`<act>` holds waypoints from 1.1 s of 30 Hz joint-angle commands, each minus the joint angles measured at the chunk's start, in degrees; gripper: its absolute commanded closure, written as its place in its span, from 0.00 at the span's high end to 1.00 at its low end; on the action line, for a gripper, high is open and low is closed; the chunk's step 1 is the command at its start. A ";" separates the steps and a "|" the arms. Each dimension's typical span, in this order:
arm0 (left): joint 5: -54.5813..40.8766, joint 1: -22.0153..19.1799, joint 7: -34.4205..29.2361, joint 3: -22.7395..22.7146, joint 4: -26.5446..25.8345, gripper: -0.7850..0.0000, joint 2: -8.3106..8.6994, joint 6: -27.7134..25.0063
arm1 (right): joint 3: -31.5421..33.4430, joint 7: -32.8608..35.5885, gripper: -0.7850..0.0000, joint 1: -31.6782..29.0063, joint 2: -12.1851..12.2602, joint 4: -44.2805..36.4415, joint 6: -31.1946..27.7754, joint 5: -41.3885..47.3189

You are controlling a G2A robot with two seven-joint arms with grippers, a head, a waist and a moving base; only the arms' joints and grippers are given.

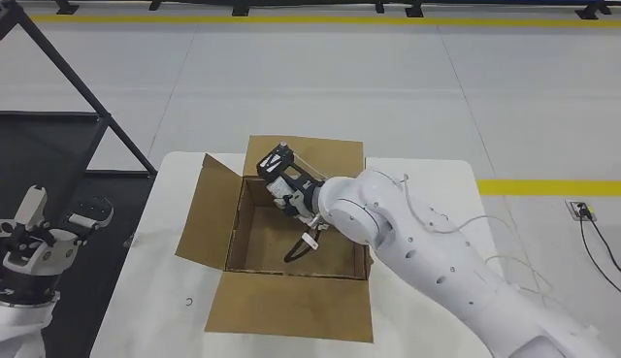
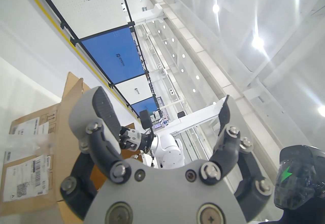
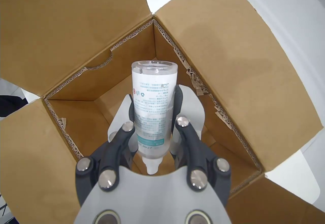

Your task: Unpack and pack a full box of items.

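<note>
Overhead and close right wrist cameras share the box (image 1: 291, 309); left faces upward.

Part of box (image 3: 119, 80) floor hidden behind bottle (image 3: 152, 103), outer flaps cropped

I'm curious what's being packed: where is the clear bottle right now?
In the right wrist view, the clear bottle is clamped in the right pincer, cap end toward the wrist, over the inside of the open cardboard box.

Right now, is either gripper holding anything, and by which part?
The right gripper holds a clear bottle by its middle; the left gripper holds nothing.
</note>
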 commanded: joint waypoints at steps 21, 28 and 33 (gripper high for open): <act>0.00 0.00 0.00 0.00 0.00 1.00 0.00 0.00 | -14.72 -3.23 0.00 5.21 -12.30 26.61 -7.14 -3.16; 0.00 0.00 0.00 0.00 0.00 1.00 0.00 0.00 | -16.02 -6.34 0.00 6.86 -17.70 39.20 -10.48 -1.17; 0.00 0.00 0.00 0.00 0.00 1.00 0.00 0.00 | -15.92 -8.84 0.00 7.96 -19.83 42.24 -12.09 -1.59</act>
